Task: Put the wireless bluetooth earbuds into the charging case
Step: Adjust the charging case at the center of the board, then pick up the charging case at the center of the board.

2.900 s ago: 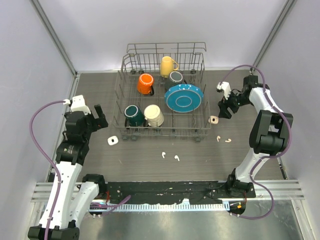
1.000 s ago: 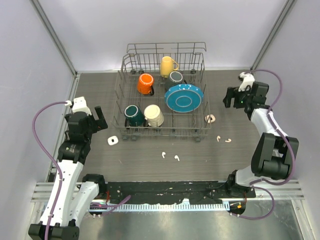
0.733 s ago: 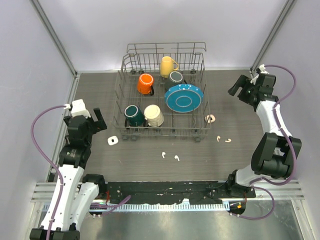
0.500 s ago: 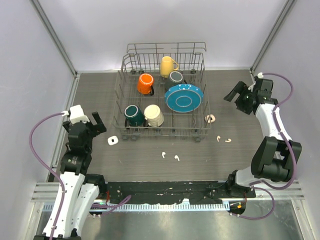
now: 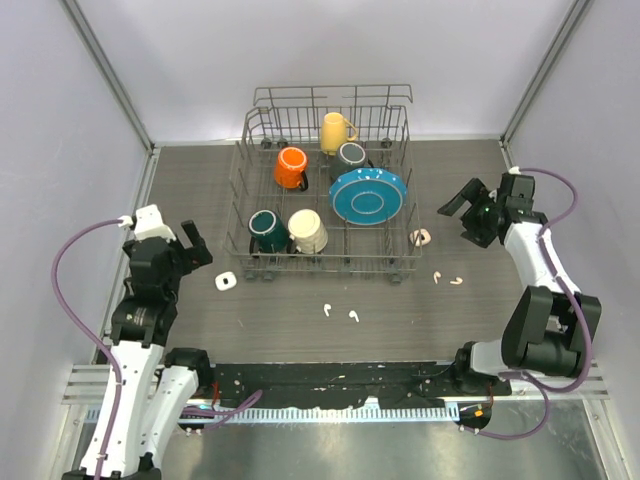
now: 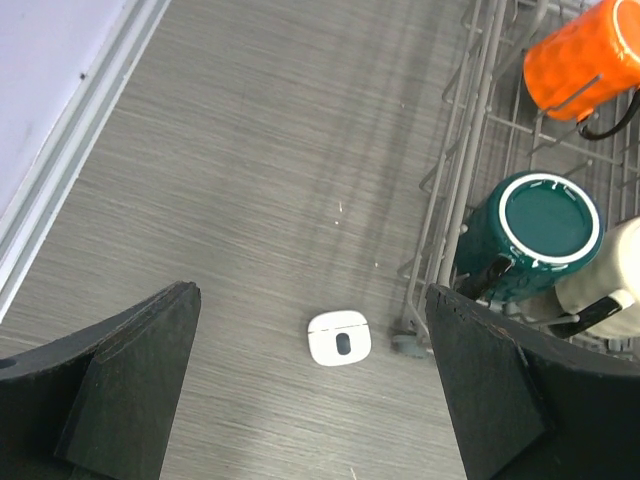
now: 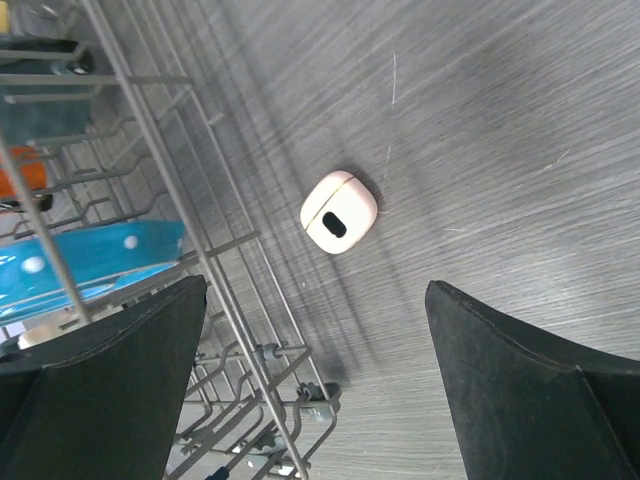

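Here the four wireless bluetooth earbuds lie loose on the table (image 5: 190, 180), none of them in a case. One pair sits in front of the dish rack (image 5: 240, 200), with one earbud (image 5: 327, 310) just beside the other (image 5: 353, 316). The second pair lies off the rack's near right corner, again close together (image 5: 436, 277) (image 5: 457, 281).

A white charging case (image 5: 226, 282) rests by the rack's near left corner. A second charging case (image 5: 425, 238) sits against the rack's right side, above the right-hand pair. Each case shows a dark oval mark on its upper face.

The left claw (image 5: 195, 245) hangs above the table left of the rack, jaws spread wide and holding nothing; its wrist camera looks down on the left case. The right claw (image 5: 458, 200) is likewise released and bare, raised over the right case.

In the rack stand an orange mug (image 5: 291, 167), a yellow mug (image 5: 335, 131), a teal mug (image 5: 267, 230), a cream mug (image 5: 307, 231) and a blue plate (image 5: 368, 194).
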### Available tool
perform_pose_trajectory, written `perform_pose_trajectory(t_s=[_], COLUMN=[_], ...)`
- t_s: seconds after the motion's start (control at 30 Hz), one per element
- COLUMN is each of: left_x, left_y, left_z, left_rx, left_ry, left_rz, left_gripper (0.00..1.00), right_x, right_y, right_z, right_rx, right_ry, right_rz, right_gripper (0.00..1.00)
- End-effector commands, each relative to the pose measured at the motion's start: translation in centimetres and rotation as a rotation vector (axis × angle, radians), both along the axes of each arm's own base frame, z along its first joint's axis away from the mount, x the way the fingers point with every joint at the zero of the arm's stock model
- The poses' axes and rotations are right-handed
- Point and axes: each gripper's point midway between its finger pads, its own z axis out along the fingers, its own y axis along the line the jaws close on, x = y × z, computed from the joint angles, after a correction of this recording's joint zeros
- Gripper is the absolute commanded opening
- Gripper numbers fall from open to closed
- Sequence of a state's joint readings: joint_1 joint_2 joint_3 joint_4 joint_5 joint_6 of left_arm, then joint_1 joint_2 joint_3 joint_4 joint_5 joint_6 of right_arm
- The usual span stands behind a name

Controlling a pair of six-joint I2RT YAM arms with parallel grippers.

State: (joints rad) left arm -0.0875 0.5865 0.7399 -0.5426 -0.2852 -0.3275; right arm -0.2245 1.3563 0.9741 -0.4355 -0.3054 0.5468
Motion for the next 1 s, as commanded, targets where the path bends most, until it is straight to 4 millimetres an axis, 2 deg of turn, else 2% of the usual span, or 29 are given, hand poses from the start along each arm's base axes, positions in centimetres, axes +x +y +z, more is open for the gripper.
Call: perform_pose_trajectory(t_s=[0.0,0.1,0.23,0.27,0.3,0.33,0.37,0.4,0.43,0.5,0.57,0.63,0.67,0.7,0.73,0.77,0.87,0.93,0.97], left_x=[-0.3,-0.1,0.4,0.6,0.6,0.7,0.6,0.6,0.5,0.4,0.5,0.5,0.5,0.5,0.6,0.6,0.6,0.6,0.6], left_y=[-0.8,-1.4,-0.8,-0.7,-0.6,-0.5,-0.4,-0.1,-0.1,-0.1,-0.4,-0.6,-0.6,-0.5,-0.6,-0.6,-0.7,-0.8,-0.7], left_z=[-0.7,-1.0,-1.3,-1.4,-1.5,-1.7,-1.8,-1.9,-2.0,-1.8,-1.8,-1.8,-1.8,-1.8,-1.8,-1.8,-1.8,-1.8,-1.8], left_rx=[0.006,0.003,0.03,0.033,0.038,0.042,0.048,0.055,0.056,0.054,0.046,0.043,0.044,0.043,0.045,0.044,0.043,0.04,0.041], left_ry=[0.05,0.06,0.067,0.073,0.076,0.084,0.091,0.099,0.101,0.092,0.078,0.066,0.065,0.064,0.061,0.061,0.064,0.061,0.06], left_rz=[-0.061,-0.096,-0.074,-0.065,-0.059,-0.059,-0.057,-0.043,-0.038,-0.041,-0.052,-0.063,-0.065,-0.063,-0.065,-0.067,-0.073,-0.075,-0.076], left_gripper=[1.0,1.0,1.0,1.0,1.0,1.0,1.0,1.0,1.0,1.0,1.0,1.0,1.0,1.0,1.0,1.0,1.0,1.0,1.0], right_x=[0.5,0.5,1.5,2.4,2.0,2.3,3.0,2.3,2.9,2.7,2.4,1.8,1.9,3.1,3.2,3.5,3.7,3.6,3.7], right_y=[0.2,1.1,3.0,3.4,4.2,3.6,3.0,2.2,1.2,0.3,-0.7,-1.1,0.2,0.4,0.7,1.1,1.2,1.7,1.7], right_z=[-2.0,-3.1,-2.8,-1.7,-2.5,-2.5,-1.5,-2.1,-1.2,-0.4,0.3,0.2,0.1,0.5,0.3,0.4,0.2,-0.3,-0.9], right_rx=[-0.012,0.019,0.009,-0.007,-0.028,-0.065,-0.073,-0.107,-0.148,-0.15,-0.138,-0.03,0.07,0.123,0.143,0.153,0.168,0.197,0.197], right_ry=[0.114,0.153,0.176,0.159,0.211,0.227,0.23,0.291,0.275,0.275,0.253,0.245,0.256,0.203,0.196,0.19,0.205,0.232,0.247], right_rz=[-0.003,-0.022,-0.063,-0.07,-0.066,-0.109,-0.171,-0.219,-0.265,-0.361,-0.464,-0.589,-0.565,-0.555,-0.541,-0.528,-0.54,-0.545,-0.55], right_gripper=[0.96,0.94,0.94,0.94,0.94,0.94,0.94,0.94,0.95,0.97,0.93,0.84,0.83,0.84,0.86,0.97,0.97,0.93,0.84])
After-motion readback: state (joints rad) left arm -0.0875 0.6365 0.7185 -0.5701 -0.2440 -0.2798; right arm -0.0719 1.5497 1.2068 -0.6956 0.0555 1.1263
